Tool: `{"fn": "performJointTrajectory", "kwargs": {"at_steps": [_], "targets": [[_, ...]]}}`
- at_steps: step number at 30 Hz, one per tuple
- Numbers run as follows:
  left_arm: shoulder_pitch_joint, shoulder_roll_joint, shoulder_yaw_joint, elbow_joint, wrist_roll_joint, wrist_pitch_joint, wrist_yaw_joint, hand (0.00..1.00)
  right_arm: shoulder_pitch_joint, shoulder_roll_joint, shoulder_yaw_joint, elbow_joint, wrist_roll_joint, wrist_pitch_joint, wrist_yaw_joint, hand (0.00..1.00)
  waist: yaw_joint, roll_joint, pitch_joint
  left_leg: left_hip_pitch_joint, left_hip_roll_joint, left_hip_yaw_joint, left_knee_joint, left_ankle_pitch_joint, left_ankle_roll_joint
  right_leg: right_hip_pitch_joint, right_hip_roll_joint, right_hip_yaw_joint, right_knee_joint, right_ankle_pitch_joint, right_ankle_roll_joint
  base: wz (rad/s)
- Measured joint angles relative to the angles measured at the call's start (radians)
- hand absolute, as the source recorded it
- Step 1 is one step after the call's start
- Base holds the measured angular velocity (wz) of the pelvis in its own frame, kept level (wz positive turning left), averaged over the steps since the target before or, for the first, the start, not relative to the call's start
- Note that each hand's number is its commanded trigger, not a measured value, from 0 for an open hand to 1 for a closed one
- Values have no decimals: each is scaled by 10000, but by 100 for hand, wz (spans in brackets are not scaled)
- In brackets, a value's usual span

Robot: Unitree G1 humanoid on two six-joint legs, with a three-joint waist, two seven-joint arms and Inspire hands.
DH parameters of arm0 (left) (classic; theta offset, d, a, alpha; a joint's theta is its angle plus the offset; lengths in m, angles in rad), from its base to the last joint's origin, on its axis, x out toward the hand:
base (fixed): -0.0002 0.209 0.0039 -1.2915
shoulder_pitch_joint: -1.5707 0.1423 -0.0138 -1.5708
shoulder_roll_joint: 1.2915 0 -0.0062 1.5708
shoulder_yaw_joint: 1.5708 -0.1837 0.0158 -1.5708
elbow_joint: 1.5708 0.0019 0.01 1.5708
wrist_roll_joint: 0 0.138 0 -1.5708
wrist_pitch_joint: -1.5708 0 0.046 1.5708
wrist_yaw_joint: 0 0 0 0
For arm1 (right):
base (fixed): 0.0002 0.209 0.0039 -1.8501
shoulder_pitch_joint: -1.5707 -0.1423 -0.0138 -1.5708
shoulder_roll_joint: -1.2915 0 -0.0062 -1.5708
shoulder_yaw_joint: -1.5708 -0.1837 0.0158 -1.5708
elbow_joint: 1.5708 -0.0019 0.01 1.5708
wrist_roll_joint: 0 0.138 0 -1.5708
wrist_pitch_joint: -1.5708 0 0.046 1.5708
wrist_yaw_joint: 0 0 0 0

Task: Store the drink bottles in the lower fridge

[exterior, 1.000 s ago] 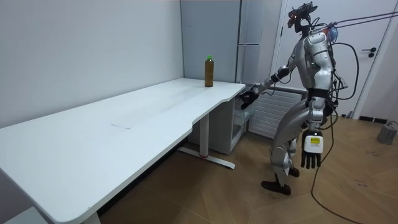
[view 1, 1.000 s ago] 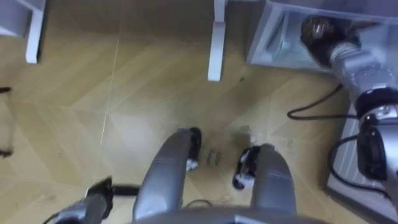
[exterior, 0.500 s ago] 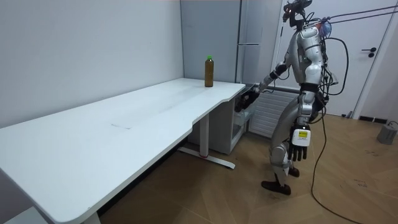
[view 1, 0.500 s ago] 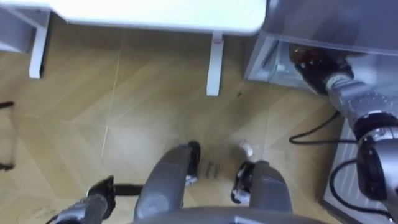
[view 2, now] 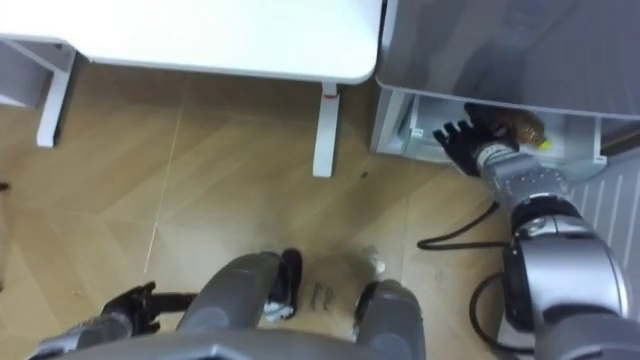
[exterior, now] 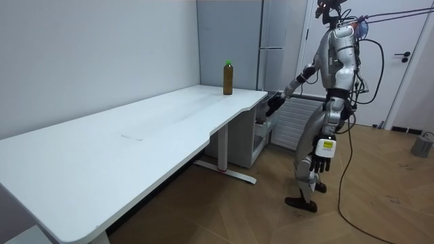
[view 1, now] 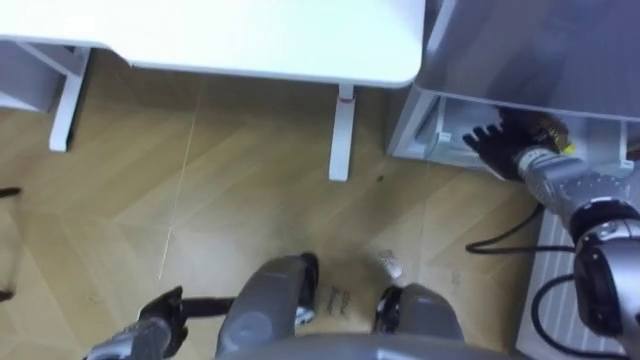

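Here the right hand (view 2: pixel 462 138) splays beside the bottle (view 2: pixel 522 124) in the fridge (view 2: pixel 480 60).

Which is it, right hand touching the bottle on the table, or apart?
Apart. The room view shows the bottle upright on the table, while the right hand is past the table's edge, well clear of it.

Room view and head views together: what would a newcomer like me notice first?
Most striking is the silver humanoid standing by the tall grey fridge, its black right hand open, fingers spread, at the open lower compartment, where a brown drink bottle shows just behind it. Next, a green-capped brown bottle stands upright at the far end of the long white table, and the left hand hangs open at the robot's side.
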Motion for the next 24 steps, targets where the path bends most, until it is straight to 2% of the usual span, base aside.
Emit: {"fn": "performJointTrajectory", "kwargs": {"at_steps": [2, 3, 4, 8, 12, 17, 21, 24], "targets": [[154, -2, 122, -6, 62, 3, -86, 0, 145, 3, 0, -8, -14, -1, 7, 0, -28, 28, -46, 210, -9, -4, -64, 9, 1, 215, 7, -16, -137, 16, 23, 0], [270, 2, 194, -10, 75, 5, -118, 0, 255, 3, 0, -8, -48, 0, 7, 0, -44, 27, -102, 371, -31, 0, -174, 16, 4, 364, 2, -7, -219, 28, 40, 0], [438, 0, 329, -18, 74, 11, -167, 0, 388, 3, -2, -8, -53, 2, 8, 0, -57, 38, -196, 490, -35, 2, -244, 20, 5, 498, 6, -25, -326, 46, 58, 0], [784, -14, 852, -27, 89, 65, -241, 0, 668, 3, -98, -9, -145, 9, 68, 0, -119, 54, -220, 915, -55, -7, -447, 21, 7, 965, 16, -72, -590, 63, 90, 0], [1290, -22, 1331, 8, 99, 105, -212, 0, 1253, 4, -781, -21, -226, -26, 383, 0, -271, 35, -263, 1582, -16, -40, -869, 27, 9, 1749, 159, -121, -1243, 210, 146, 0], [1518, -24, 1347, 24, 76, 247, -129, 0, 1622, 5, -806, -51, -225, -168, 507, 0, -530, -70, -346, 2272, 84, -17, -1262, 39, -12, 2507, 357, -146, -2052, 487, 162, -5], [1547, -88, 1410, -36, 101, 306, -32, 0, 2823, 91, -986, -1224, -289, -256, 609, 0, -615, -145, -408, 2854, 103, -31, -1693, 48, -34, 3258, 467, -246, -2729, 648, 191, 0], [1875, -221, 1794, -180, 77, 305, -11, 0, 3843, 213, -1180, -2011, -396, -335, 877, 0, -666, -207, -410, 3441, 95, 26, -2080, 66, -62, 3873, 533, -207, -3241, 782, 212, -7]]}}
